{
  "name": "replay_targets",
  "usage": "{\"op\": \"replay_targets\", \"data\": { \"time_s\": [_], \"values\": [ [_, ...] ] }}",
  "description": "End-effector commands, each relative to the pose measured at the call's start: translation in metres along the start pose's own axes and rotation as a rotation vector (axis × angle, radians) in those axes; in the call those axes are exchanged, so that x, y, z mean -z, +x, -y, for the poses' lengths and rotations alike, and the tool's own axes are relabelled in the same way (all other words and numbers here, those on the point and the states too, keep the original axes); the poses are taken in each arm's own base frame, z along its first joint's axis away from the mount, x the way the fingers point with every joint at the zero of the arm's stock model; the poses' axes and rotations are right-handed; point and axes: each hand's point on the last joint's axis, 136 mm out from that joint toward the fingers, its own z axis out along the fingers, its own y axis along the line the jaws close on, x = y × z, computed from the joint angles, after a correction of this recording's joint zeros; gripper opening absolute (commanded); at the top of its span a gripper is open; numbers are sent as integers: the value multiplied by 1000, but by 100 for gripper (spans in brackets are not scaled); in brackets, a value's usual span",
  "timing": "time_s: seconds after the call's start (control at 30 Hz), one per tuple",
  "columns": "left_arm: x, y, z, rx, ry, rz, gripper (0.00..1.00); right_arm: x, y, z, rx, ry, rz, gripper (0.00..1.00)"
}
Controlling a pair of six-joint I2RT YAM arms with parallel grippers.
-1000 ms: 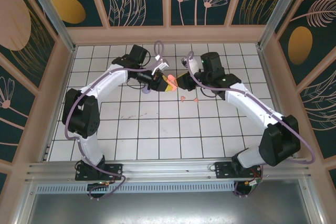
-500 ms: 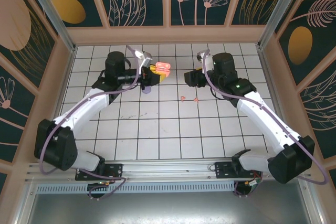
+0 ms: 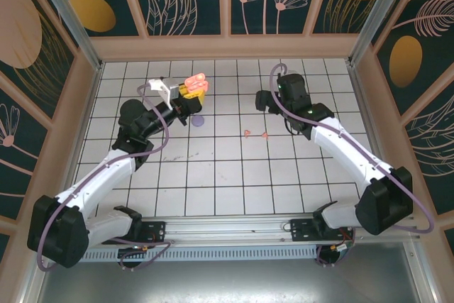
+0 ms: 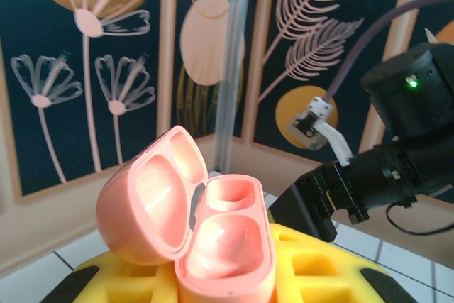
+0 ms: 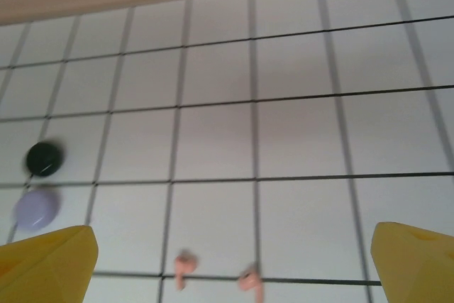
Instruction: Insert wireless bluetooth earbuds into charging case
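Observation:
My left gripper (image 3: pixel 190 92) is shut on a salmon-pink charging case (image 3: pixel 195 81) and holds it up over the far left of the tiled table. The left wrist view has the case (image 4: pixel 225 246) between my yellow fingers (image 4: pixel 319 274), lid (image 4: pixel 145 204) swung open, both wells empty. Two salmon-pink earbuds (image 3: pixel 246 133) (image 3: pixel 264 135) lie loose on the tiles. My right gripper (image 3: pixel 263 101) hangs open just behind them, nothing in it. From the right wrist, the earbuds (image 5: pixel 183 267) (image 5: pixel 248 278) lie low between the wide-apart yellow fingertips (image 5: pixel 53 257).
A lilac case (image 3: pixel 198 121) rests on the tiles below the held case. In the right wrist view it (image 5: pixel 35 207) lies beside a black case (image 5: pixel 44 158). Wooden walls (image 3: pixel 227 46) ring the white tiled table (image 3: pixel 234 168).
My right gripper has opened wide and drawn back from the pink case. My left arm has swung left and back, carrying the open case with it.

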Motion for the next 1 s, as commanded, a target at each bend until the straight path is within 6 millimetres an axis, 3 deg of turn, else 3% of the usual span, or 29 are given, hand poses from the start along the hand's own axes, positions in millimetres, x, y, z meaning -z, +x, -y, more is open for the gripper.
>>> {"op": "replay_targets", "data": {
  "time_s": [0.0, 0.17, 0.27, 0.33, 0.57, 0.73, 0.97],
  "values": [
    [5, -22, -8, -46, -66, 99, 0, 0, -19, 30, -75, 176, 112, 99],
    [11, -23, -17, -32, -126, 149, 0, -17, -8, 14, -24, 94, 28, 99],
    [18, -22, -19, -45, -148, 196, 0, -31, 10, -5, -4, 8, -75, 98],
    [21, -19, -23, -46, -171, 208, 0, -40, 20, -14, -14, -9, -133, 92],
    [32, -2, -36, -60, -256, 228, 0, -74, 69, -28, -45, 44, -363, 84],
    [26, 10, -37, -59, -249, 181, 0, -91, 107, -55, -56, 20, -512, 78],
    [17, 24, -32, -58, -201, 119, 0, -107, 144, -61, -50, 70, -623, 64]
  ]
}}
